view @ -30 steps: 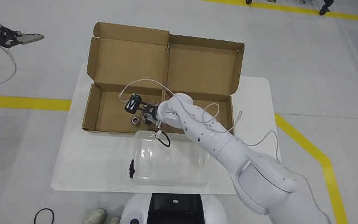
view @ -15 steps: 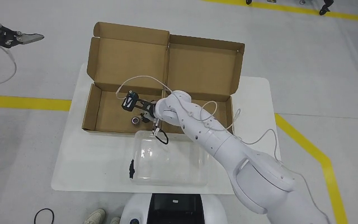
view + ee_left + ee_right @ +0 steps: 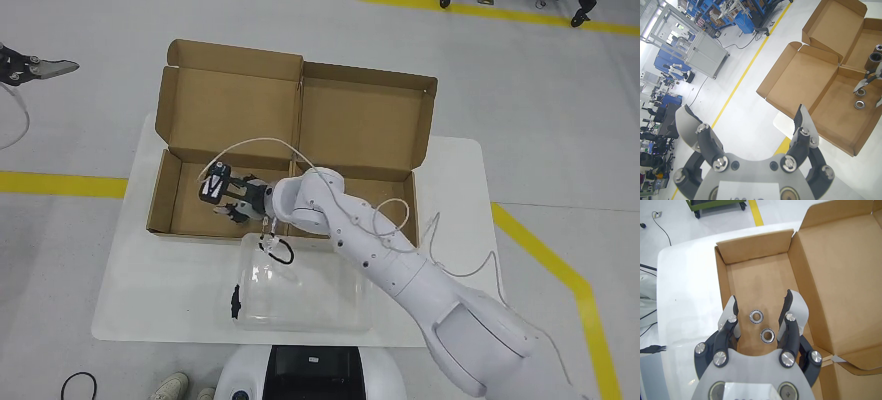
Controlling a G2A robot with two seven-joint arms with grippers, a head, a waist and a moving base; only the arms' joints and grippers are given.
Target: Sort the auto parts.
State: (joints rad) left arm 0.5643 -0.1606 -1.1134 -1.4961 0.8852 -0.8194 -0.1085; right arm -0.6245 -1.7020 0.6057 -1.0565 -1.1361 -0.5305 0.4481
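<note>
Right wrist view: the right gripper point(image 3: 761, 296) hangs partly open and empty over the cardboard box point(image 3: 753, 245). Two bearings point(image 3: 756, 316) lie on the box floor between its fingers. Best to lift straight up, clear of the bearings and the box walls.

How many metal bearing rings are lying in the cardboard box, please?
2. One bearing ring and a second bearing ring lie apart on the cardboard box floor, below the open right pincer. The arm may hide others.
</note>
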